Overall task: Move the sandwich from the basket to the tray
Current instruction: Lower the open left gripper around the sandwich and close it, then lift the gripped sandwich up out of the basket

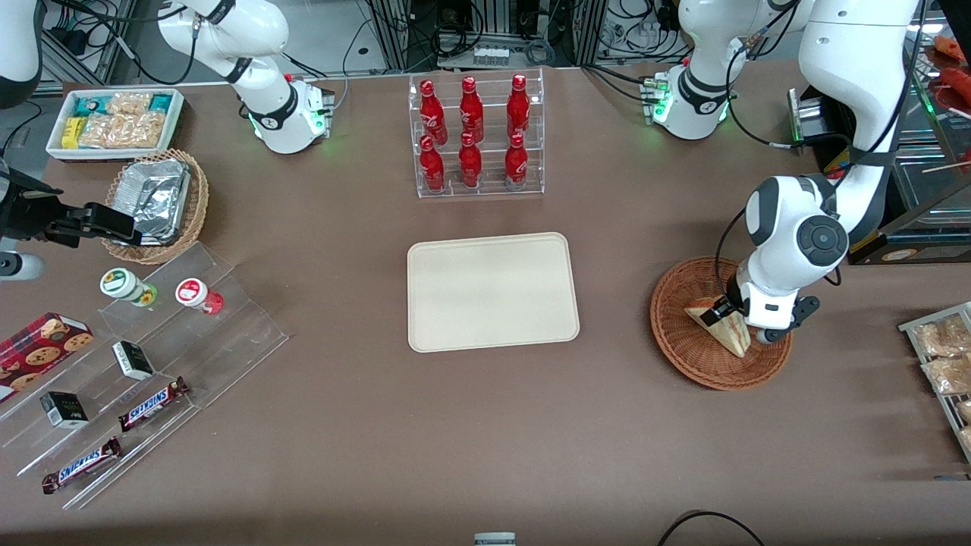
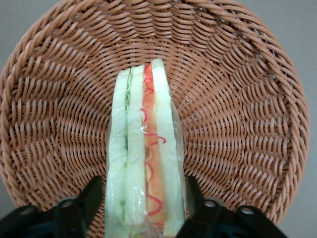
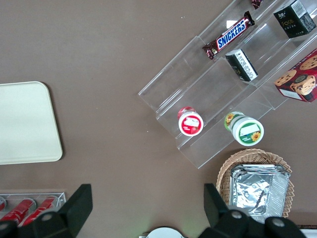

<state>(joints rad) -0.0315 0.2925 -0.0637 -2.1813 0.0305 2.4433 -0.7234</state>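
The sandwich (image 1: 724, 330) is a wrapped pale wedge standing on edge in the reddish-brown woven basket (image 1: 683, 345) toward the working arm's end of the table. The left wrist view shows its cut edge (image 2: 146, 148) with green and red-pink layers against the basket's weave (image 2: 237, 99). My gripper (image 1: 730, 315) is lowered into the basket and open. Its two black fingers straddle the sandwich's wide end (image 2: 143, 208), with a thin gap on each side. The cream-beige tray (image 1: 491, 290) lies flat at the table's middle, beside the basket, with nothing on it.
A clear rack of red bottles (image 1: 476, 136) stands farther from the camera than the tray. A stepped acrylic shelf with snacks (image 1: 144, 356), a small foil-filled wicker basket (image 1: 155, 201) and a white bin (image 1: 114, 121) lie toward the parked arm's end. Packets on a rack (image 1: 941, 356) sit beside the basket.
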